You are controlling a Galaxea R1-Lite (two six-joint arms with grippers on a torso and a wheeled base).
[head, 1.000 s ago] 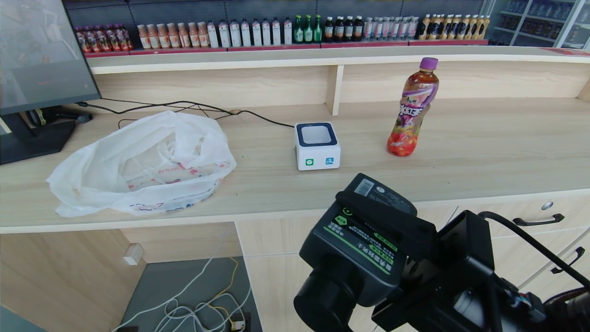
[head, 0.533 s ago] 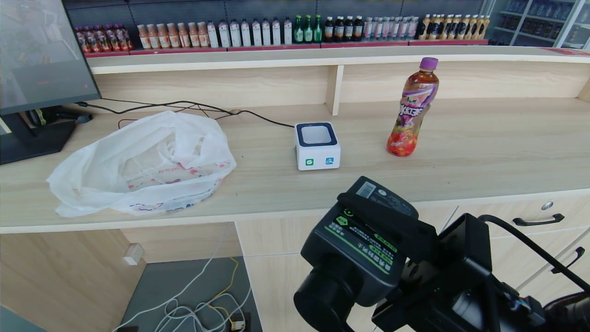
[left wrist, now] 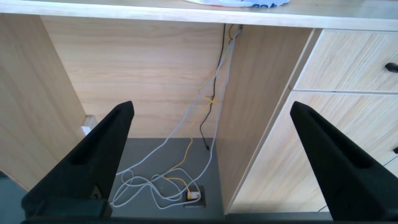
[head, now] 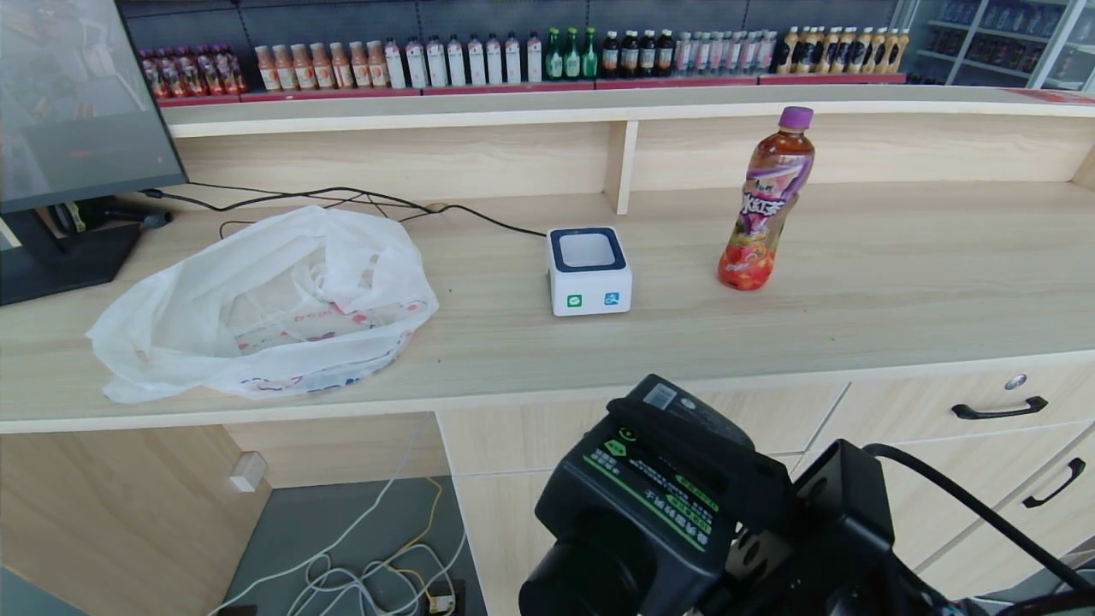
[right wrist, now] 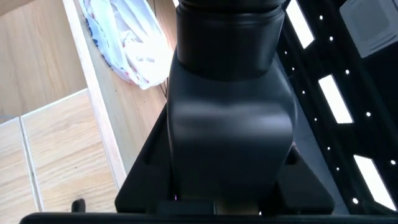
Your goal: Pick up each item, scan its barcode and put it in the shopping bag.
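Held in front of the counter, above the height of its top, the left gripper is open, its two black fingers spread wide with nothing between them. The right arm sits high in front of the counter; its gripper is partly closed around a dark object that blocks the right wrist view. Well apart from both arms, a tea bottle with a purple cap stands upright on the counter, near the white barcode scanner and on its right. To the scanner's left lies the white plastic shopping bag, slumped open; whether anything is inside is unclear. Judging by this, the bottle is not yet picked up, scanned or bagged, so the whole sequence remains for it. The head view gives the counter top and the stocked drinks shelf behind it. The left wrist view instead gives the alcove under the counter, with loose cables on the floor, while the right wrist view catches the bag from the side.
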